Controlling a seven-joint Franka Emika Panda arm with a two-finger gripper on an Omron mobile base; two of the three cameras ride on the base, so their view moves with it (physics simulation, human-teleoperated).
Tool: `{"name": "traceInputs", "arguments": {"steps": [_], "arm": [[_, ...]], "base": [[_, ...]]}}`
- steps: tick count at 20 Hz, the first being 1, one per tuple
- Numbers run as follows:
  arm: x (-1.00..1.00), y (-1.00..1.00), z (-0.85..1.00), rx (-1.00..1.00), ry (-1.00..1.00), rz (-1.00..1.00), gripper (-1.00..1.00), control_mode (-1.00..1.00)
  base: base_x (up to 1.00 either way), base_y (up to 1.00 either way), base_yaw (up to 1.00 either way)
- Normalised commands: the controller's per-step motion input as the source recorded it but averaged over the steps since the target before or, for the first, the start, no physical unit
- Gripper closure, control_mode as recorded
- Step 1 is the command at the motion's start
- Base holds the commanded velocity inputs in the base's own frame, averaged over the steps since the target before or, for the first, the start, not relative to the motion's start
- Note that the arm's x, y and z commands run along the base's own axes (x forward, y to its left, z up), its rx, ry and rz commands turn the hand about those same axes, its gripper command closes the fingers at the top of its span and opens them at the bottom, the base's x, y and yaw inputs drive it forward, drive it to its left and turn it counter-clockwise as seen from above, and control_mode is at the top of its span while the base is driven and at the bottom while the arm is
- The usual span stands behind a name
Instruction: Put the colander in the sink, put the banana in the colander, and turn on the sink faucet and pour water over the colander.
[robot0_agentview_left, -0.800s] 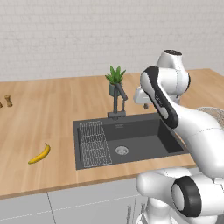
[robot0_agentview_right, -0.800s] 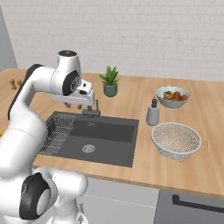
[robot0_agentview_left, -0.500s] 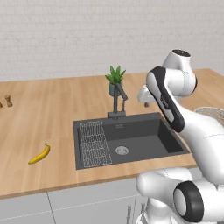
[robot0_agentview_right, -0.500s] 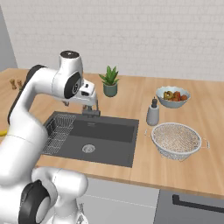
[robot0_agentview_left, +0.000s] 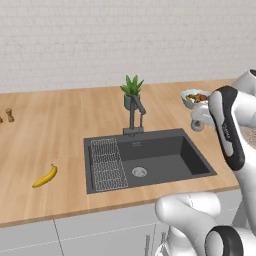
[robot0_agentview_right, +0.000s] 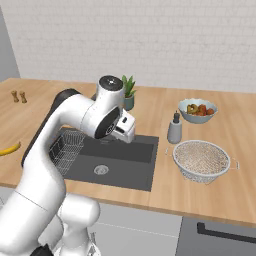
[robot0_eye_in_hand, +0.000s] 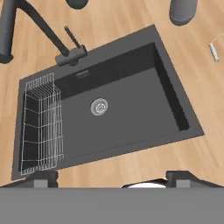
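Two-finger gripper (robot0_eye_in_hand: 107, 179) spread wide and empty above the dark grey recessed sink (robot0_eye_in_hand: 131, 100), round silver wire-mesh colander (robot0_agentview_right: 202, 159) sitting on the wooden counter (robot0_agentview_right: 165, 185).

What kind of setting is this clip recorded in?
A rendered kitchen, by the look of it: a wooden counter with a dark recessed sink and faucet against a white brick wall, a colander and a bowl of fruit beside the basin, and a banana on the counter.
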Motion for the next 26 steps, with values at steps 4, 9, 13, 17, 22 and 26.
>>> {"name": "traceInputs", "arguments": {"steps": [4,9,13,17,22,26], "arm": [[-0.42,-0.96,0.0,0.17,0.13,-0.39,-1.0,-1.0],[-0.32,-0.96,-0.15,0.11,0.1,-0.45,-1.0,-1.0],[-0.16,-1.0,-0.34,0.08,0.08,-0.35,-1.0,-1.0],[-0.04,-0.88,-0.49,0.03,0.08,-0.39,-1.0,-1.0],[0.0,-0.61,-0.48,0.02,0.08,-0.39,-1.0,-1.0],[0.14,-0.47,-0.3,0.11,0.01,-0.27,-1.0,-1.0]], "base": [[0.0,0.0,0.0],[0.0,0.0,0.0],[0.0,0.0,0.0],[0.0,0.0,0.0],[0.0,0.0,0.0],[0.0,0.0,0.0]]}}
